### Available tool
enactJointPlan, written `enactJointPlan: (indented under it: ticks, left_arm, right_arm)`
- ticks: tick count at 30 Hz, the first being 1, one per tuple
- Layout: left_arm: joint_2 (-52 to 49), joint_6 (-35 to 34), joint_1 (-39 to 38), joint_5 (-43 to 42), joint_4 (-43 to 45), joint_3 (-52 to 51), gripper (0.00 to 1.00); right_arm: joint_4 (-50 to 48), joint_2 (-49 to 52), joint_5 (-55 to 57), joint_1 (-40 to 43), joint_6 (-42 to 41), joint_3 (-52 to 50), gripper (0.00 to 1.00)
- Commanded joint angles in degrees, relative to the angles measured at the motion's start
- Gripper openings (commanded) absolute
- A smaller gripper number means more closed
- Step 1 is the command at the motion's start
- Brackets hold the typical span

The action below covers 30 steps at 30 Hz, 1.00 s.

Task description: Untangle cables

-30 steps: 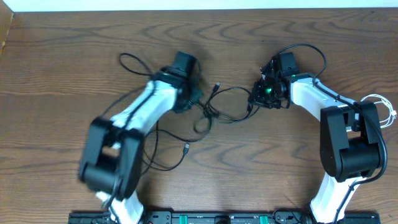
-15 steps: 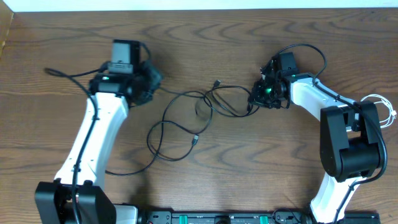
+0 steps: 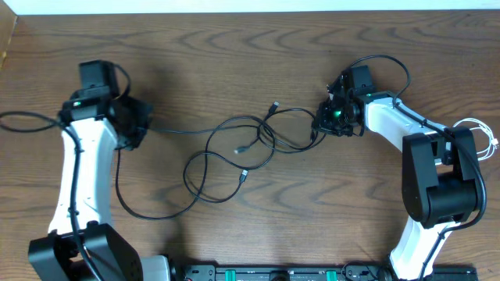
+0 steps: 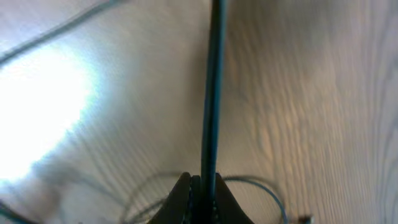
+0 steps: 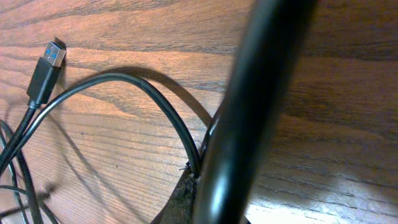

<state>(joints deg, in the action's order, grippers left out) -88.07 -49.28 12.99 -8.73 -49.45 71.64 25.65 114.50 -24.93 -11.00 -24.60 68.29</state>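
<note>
The black cable (image 3: 234, 148) lies in loose loops at the table's middle, its small plugs (image 3: 273, 105) lying among them. One strand runs left, nearly straight, into my left gripper (image 3: 139, 125), which is shut on it. In the left wrist view the black cable (image 4: 213, 74) rises straight from the closed left gripper (image 4: 204, 186). My right gripper (image 3: 320, 123) is shut on the cable's right part. In the right wrist view the thin black cable (image 5: 155, 99) curves into the right gripper (image 5: 200, 177), with a USB plug (image 5: 45, 71) to the left. The white cable (image 3: 478, 134) sits coiled at the far right.
A black wire fixed to the right arm (image 3: 387, 66) arches over its wrist. Another black strand (image 3: 141, 207) loops beside the left arm toward the front. A blurred thick black strand (image 5: 261, 93) crosses the right wrist view. The table's back edge (image 3: 250, 11) runs along the top.
My left arm has swung from the middle to the far left with the black cable in its jaws, drawing a strand out straight and spreading the loops. The right arm has stayed put.
</note>
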Motion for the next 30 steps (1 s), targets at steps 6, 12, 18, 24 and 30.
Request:
enactJointPlan:
  ticks: [6,12,18,24,30]
  left_arm:
    - [0.83,0.74,11.54,2.36,-4.46,-0.15,0.08]
    - [0.83,0.57,19.91,2.34,-6.27,-0.15,0.08]
    - [0.83,-1.73,26.93,2.34,-7.5,-0.2,0.07]
    - [0.83,-6.01,32.72,2.29,-7.19,-2.47,0.08]
    - [0.83,-6.12,33.4,2.36,-4.9,-5.46,0.08]
  right_arm:
    - [0.42,2.19,3.15,0.2,-0.2,-0.85,0.01]
    - [0.42,2.19,3.17,0.2,-0.2,-0.85,0.01]
    - [0.44,2.19,3.17,0.2,-0.17,-0.85,0.01]
    - [0.44,2.19,3.19,0.2,-0.17,-0.85,0.01]
    - [0.44,2.19,3.17,0.2,-0.2,-0.85,0.02]
